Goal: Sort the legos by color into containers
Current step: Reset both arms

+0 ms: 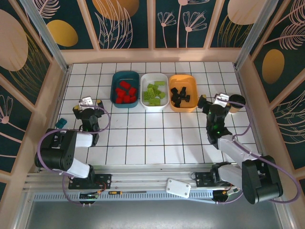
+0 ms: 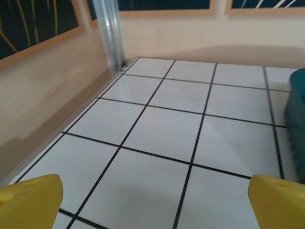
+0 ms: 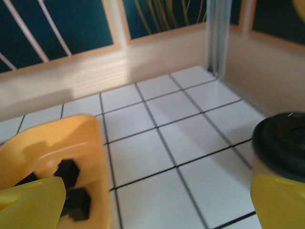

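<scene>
1. Two black arms with bulky round joints, the left arm (image 1: 64,155) and right arm (image 1: 252,176), carry white shell panels.
2. Purple cables (image 1: 40,148) loop along each.
3. Yellow fingers (image 2: 29,200) tip the left gripper (image 2: 155,202) and right gripper (image 3: 155,202).

Soft light is glancing off the white, black-gridded tile floor (image 1: 143,138), while dark teal wall panels (image 1: 128,28) with gold leaf patterns are enclosing it in tan frames (image 1: 152,55).

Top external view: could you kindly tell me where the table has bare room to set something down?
The widest bare patch: centre tiles before the white tray, between left arm and right arm. The back-left corner, left of the dark teal tray, is bare too. Crowded: the orange tray, right gripper and black-lidded cup sit close together.
</scene>
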Tool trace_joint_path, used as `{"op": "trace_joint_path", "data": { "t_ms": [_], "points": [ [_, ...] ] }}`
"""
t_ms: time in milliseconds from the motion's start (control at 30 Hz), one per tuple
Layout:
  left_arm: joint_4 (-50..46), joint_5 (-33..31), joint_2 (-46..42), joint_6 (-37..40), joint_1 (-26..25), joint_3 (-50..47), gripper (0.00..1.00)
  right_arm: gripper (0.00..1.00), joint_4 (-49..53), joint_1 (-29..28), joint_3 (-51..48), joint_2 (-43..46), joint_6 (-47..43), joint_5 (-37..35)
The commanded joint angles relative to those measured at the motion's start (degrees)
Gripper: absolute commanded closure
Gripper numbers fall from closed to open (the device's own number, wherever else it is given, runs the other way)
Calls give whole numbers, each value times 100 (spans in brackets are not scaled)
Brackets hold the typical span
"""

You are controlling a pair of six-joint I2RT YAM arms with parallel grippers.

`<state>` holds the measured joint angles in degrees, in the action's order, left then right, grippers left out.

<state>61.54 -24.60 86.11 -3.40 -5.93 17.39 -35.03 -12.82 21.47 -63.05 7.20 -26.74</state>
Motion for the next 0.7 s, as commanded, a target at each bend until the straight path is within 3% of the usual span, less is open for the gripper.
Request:
{"op": "trace_joint_path", "data": {
  "t_ms": [0,67,133,167,233,400,567,633,667],
  "points": [
    [1069,816,-88,-11,181,-437,1,1,-934,354,-322,-41,-660,202],
    [2255,1002,282,100,213,-783,1,1,-1439,610,-491,-306,-647,498],
    [1244,762,66,-81,236,-472,1,1,-2032,816,-682,-673,-570,875],
    [1606,619,178,-123,242,-544,1,1,-2311,865,-765,-835,-548,957],
    [1307,202,75,-312,242,-482,1,1,-3000,894,-938,-1242,-617,1040],
    [1374,209,83,-309,251,-508,1,1,-4177,900,-1013,-2328,-826,1141],
    [1383,201,91,-297,248,-509,1,1,-4084,1191,-999,-2440,-598,1737],
    [1388,205,98,-300,255,-508,1,1,-4917,1179,-1184,-2805,-613,1541],
    [1387,209,91,-294,251,-508,1,1,-4386,1251,-1114,-2595,-486,1666]
  ]
}}
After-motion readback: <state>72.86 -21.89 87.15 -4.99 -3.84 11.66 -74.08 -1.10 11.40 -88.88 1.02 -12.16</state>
